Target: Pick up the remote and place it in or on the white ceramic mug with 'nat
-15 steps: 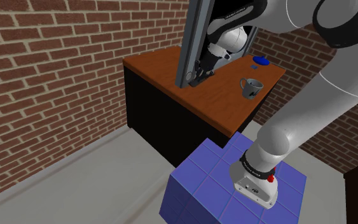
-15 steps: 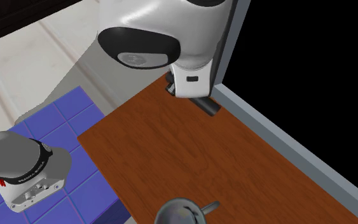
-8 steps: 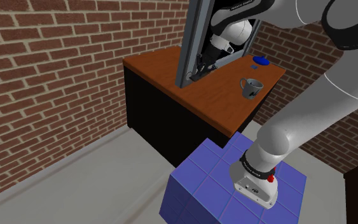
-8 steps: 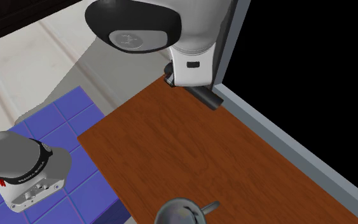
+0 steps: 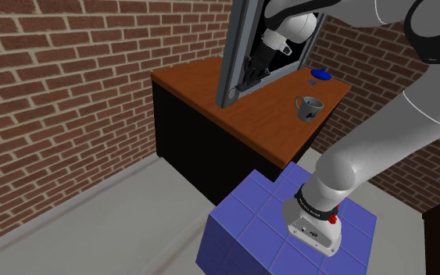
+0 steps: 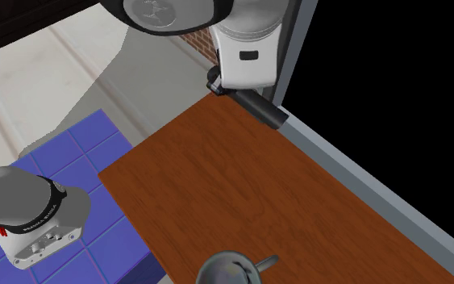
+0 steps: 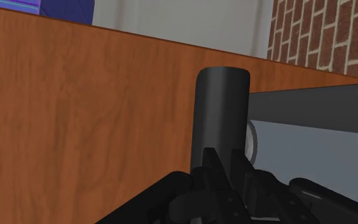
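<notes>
A dark, bar-shaped remote (image 7: 222,108) sticks out from between my black fingers, and my gripper (image 7: 225,159) is shut on it. In the second exterior view the remote (image 6: 261,109) hangs a little above the far corner of the brown wooden table (image 6: 241,194), under my white hand. In the shoulder view my gripper (image 5: 251,72) is beside a tall grey framed panel (image 5: 237,47). The mug (image 5: 309,108) looks grey and stands upright near the table's edge on the stand's side, well apart from the gripper. The same mug (image 6: 229,269) sits at the second exterior view's bottom edge.
The grey framed panel (image 6: 362,177) runs along the table's back edge, with a black area behind it. A small blue object (image 5: 320,75) lies at the table's far corner. My blue tiled stand (image 5: 273,226) is beside the table. Brick walls surround the corner.
My hand has risen with the remote in it, lifting it further off the table top. The mug has not moved.
</notes>
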You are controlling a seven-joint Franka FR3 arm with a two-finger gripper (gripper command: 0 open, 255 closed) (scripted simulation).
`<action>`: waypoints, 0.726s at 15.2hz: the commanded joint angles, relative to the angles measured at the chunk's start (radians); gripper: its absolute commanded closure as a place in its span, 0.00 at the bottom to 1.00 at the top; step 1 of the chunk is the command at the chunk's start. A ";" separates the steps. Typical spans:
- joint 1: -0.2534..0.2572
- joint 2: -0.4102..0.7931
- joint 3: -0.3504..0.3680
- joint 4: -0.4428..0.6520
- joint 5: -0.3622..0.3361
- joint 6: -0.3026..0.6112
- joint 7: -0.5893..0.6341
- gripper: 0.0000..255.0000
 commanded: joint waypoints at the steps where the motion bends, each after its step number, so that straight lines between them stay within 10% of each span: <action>1: -0.001 -0.009 0.002 0.017 -0.006 -0.025 0.011 1.00; 11: -0.068 -0.084 -0.082 0.005 -0.053 -0.117 -0.096 1.00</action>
